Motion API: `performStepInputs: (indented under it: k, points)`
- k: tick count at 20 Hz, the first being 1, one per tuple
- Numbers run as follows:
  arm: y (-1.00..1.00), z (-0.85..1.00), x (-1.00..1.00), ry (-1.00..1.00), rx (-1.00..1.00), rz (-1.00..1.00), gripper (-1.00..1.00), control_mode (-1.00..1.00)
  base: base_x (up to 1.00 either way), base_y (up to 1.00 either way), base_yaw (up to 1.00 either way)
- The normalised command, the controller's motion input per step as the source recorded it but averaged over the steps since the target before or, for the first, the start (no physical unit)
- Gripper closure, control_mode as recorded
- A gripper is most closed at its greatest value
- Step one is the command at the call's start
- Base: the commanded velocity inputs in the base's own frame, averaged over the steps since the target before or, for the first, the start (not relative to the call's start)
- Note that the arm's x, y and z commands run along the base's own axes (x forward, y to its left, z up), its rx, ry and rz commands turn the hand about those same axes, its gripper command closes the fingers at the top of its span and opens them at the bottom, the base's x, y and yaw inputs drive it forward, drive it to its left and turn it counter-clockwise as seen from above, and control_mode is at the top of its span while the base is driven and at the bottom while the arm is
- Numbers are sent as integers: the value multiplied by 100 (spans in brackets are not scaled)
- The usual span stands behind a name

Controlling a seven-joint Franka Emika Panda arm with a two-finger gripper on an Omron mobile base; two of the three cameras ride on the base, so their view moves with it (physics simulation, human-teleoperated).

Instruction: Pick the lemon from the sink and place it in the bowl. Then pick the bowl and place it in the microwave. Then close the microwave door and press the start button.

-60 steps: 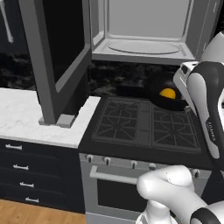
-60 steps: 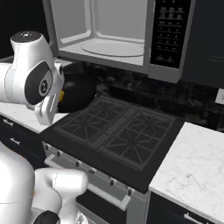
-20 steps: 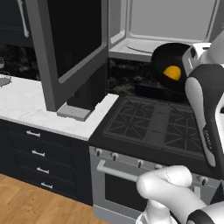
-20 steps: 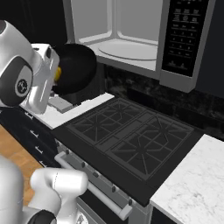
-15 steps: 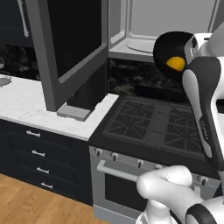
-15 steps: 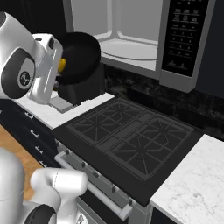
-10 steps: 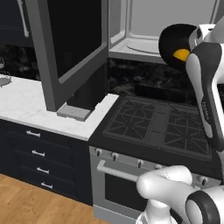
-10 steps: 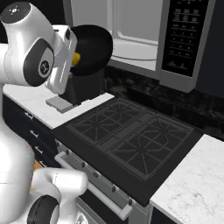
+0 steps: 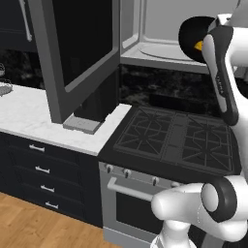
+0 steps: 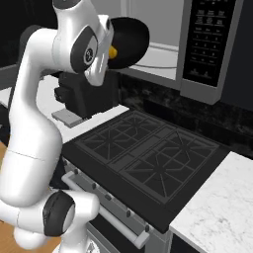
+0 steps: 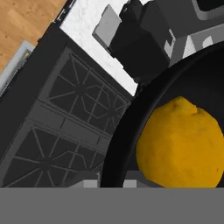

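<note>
while the bowl [image 10: 129,42] is held by its rim in the clenched gripper [image 10: 109,48], lemon [image 11: 181,143] seen inside it, raised before the open microwave [image 9: 164,29], above the stove [image 10: 146,159]

This is a home kitchen, rendered rather than filmed. A black gas stove [image 9: 177,140] with cast grates and front knobs sits between white marble tabletop [image 9: 34,109] runs over dark drawer cabinets [image 9: 41,177], with a steel microwave [image 10: 202,44] mounted above it, its door [image 9: 77,48] swung open. Warm wooden floor [image 9: 29,223] runs below the cabinets.
</note>
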Motion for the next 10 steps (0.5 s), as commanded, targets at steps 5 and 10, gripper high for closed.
performStepInputs:
  k: [5,10]
  points:
    - [-2,0,93,0,0,0,100,-100,0,0,0]
    - [-5,-15,77,-5,0,2,100,-100,0,0,0]
